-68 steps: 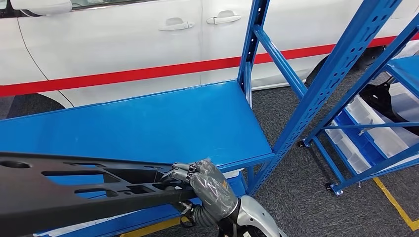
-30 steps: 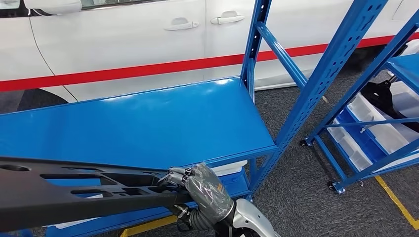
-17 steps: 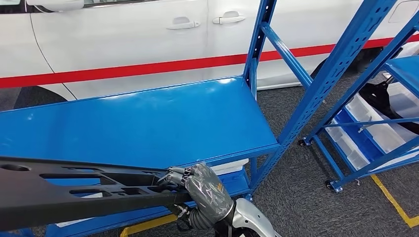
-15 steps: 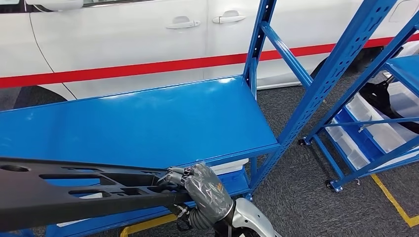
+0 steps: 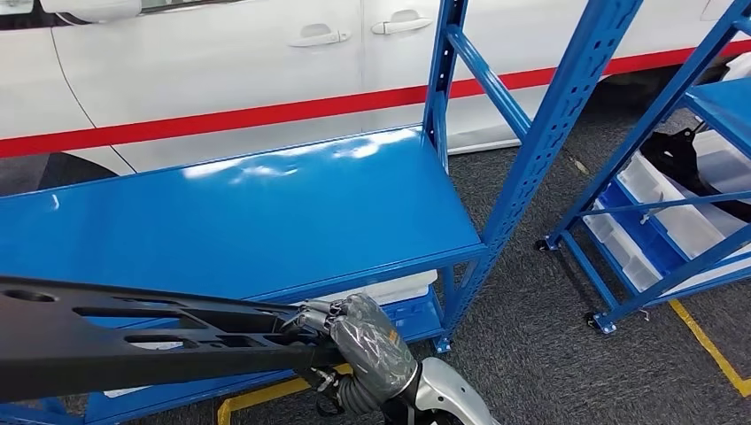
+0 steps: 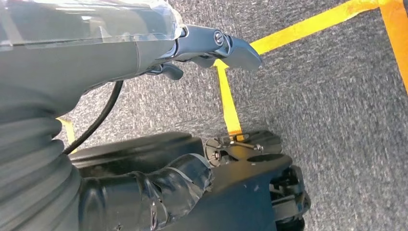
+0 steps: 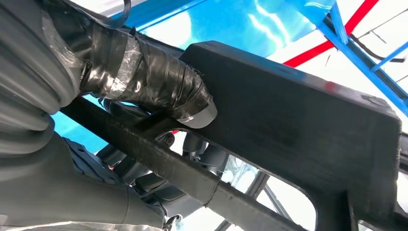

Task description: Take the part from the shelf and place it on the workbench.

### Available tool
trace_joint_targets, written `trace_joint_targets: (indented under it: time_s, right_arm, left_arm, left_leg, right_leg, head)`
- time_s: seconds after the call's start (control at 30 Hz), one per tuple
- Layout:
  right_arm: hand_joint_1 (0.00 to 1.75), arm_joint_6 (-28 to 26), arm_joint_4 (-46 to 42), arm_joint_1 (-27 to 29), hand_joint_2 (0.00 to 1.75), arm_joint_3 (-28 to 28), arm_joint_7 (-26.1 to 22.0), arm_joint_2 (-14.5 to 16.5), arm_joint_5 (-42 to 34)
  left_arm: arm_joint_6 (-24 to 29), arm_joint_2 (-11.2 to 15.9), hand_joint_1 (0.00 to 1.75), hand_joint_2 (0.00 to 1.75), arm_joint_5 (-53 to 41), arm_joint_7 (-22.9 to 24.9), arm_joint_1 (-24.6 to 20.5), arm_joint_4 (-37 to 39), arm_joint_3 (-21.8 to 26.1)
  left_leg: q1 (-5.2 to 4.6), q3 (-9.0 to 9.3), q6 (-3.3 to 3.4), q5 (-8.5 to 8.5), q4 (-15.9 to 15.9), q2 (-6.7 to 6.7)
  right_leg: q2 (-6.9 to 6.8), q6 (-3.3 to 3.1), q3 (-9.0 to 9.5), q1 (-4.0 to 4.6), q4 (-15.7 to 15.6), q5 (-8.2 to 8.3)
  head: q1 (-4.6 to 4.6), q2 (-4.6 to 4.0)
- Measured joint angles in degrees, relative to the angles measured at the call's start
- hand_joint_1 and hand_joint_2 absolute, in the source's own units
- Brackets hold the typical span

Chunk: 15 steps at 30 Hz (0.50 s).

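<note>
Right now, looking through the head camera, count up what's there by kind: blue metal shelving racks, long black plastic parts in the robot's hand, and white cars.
Blue metal shelving racks: 2, one with the wide blue shelf ahead, one at the right.
Long black plastic part with cut-outs: 1, gripped by the right hand.
White car with a red stripe: 1.
Total: 4.

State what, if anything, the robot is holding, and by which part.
The right hand grips the long black part at its far end, fingers through an opening.
</note>
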Motion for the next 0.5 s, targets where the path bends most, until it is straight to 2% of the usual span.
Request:
trace_joint_targets:
  time_s: [0.03,0.07,0.1,0.13,0.2,0.23,0.27,0.3,0.33,0.4,0.43,0.47,0.5]
  right_arm:
    - [1.75,0.0,0.0,0.0,1.75,0.0,0.0,0.1,0.0]
    - [1.75,0.0,0.0,0.0,1.75,0.0,0.0,0.1,0.0]
    - [1.75,0.0,0.0,0.0,1.75,0.0,0.0,0.2,0.0]
    - [1.75,0.0,0.0,0.0,1.75,0.0,0.0,0.3,0.0]
    - [1.75,0.0,0.0,0.0,1.75,0.0,0.0,0.4,0.0]
    - [1.75,0.0,0.0,0.0,1.75,0.0,0.0,0.5,0.0]
    - [1.75,0.0,0.0,0.0,1.75,0.0,0.0,0.5,0.1]
    - [1.75,0.0,0.0,0.0,1.75,0.0,0.1,0.5,0.1]
    - [1.75,0.0,0.0,0.0,1.75,0.0,0.1,0.6,0.2]
    - [1.75,0.0,0.0,0.0,1.75,0.0,0.1,0.7,0.4]
    - [1.75,0.0,0.0,0.0,1.75,0.0,0.1,0.8,0.5]
    - [1.75,0.0,0.0,0.0,1.75,0.0,0.1,0.9,0.6]
    - [1.75,0.0,0.0,0.0,1.75,0.0,0.2,0.9,0.6]
  left_arm:
    - [0.0,0.0,0.0,1.75,0.0,0.0,0.0,0.0,0.0]
    - [0.0,0.0,0.0,1.75,0.0,0.0,0.0,0.0,0.0]
    - [0.0,0.0,0.0,1.75,0.0,0.0,0.0,0.0,0.0]
    - [0.0,0.0,0.0,1.75,0.0,0.0,0.1,0.0,-0.1]
    - [0.0,0.0,0.0,1.75,0.0,0.0,0.0,0.0,-0.1]
    - [0.1,0.0,0.0,1.75,0.0,0.0,0.0,0.0,-0.1]
    - [0.1,0.0,0.0,1.75,0.0,0.1,0.0,0.0,-0.1]
    - [0.2,0.0,0.0,1.75,0.0,0.1,0.0,0.0,-0.1]
    - [0.2,0.0,0.0,1.75,0.0,0.1,0.0,0.0,-0.1]
    - [0.3,0.0,0.0,1.75,0.0,0.2,-0.2,0.0,-0.1]
    - [0.4,0.1,0.0,1.75,0.0,0.2,-0.2,0.0,-0.1]
    - [0.5,0.1,0.0,1.75,0.0,0.2,-0.3,0.0,-0.1]
    - [0.5,0.1,0.0,1.75,0.0,0.3,-0.3,0.0,-0.1]
  left_leg:
    - [0.09,-0.21,-0.43,-0.09,0.2,-0.01]
    - [0.17,-0.64,-0.79,-0.9,0.9,0.0]
    - [0.26,-1.33,-1.08,-2.61,2.5,0.0]
    - [0.32,-2.23,-1.31,-5.08,5.1,0.02]
    - [0.34,-4.19,-1.62,-9.82,11.9,0.03]
    - [0.34,-4.5,-1.68,-10.78,14.3,0.04]
    - [0.34,-3.92,-1.65,-10.46,15.0,0.04]
    - [0.33,-2.29,-1.53,-9.08,13.5,0.04]
    - [0.32,0.29,-1.31,-7.38,10.3,0.04]
    - [0.13,5.96,-0.79,-5.97,2.1,0.06]
    - [-0.03,7.63,-0.53,-5.97,-0.7,0.04]
    - [-0.22,8.29,-0.3,-6.14,-2.2,0.0]
    - [-0.37,8.14,-0.06,-5.66,-2.5,-0.04]
  right_leg:
    - [-0.08,-0.37,-0.21,-0.08,-0.3,0.18]
    - [-0.16,-0.86,-0.57,-0.16,-0.4,0.61]
    - [-0.27,-1.34,-1.01,-0.26,-0.6,1.1]
    - [-0.39,-1.69,-1.55,-0.24,-0.7,1.59]
    - [-0.49,-1.97,-2.93,-0.05,-0.7,2.61]
    - [-0.54,-1.97,-3.66,0.05,-0.6,3.12]
    - [-0.58,-1.93,-4.4,0.14,-0.6,3.65]
    - [-0.6,-1.85,-5.1,0.19,-0.5,4.18]
    - [-0.61,-1.73,-5.74,0.23,-0.4,4.73]
    - [-0.6,-1.29,-6.57,0.32,-0.4,5.85]
    - [-0.65,-0.96,-6.62,0.35,-0.6,6.41]
    - [-0.71,-0.59,-6.52,0.34,-0.8,7.0]
    - [-0.75,-0.18,-6.34,0.33,-1.2,7.65]
  head:
    - [0.0,-0.01]
    - [-0.01,-0.01]
    - [-0.01,-0.01]
    - [-0.02,-0.01]
    - [-0.02,-0.01]
    - [-0.02,-0.01]
    - [-0.02,-0.01]
    - [-0.02,0.0]
    - [-0.03,-0.01]
    - [-0.01,0.0]
    - [-0.03,-0.01]
    - [-0.08,0.01]
    - [-0.1,0.0]
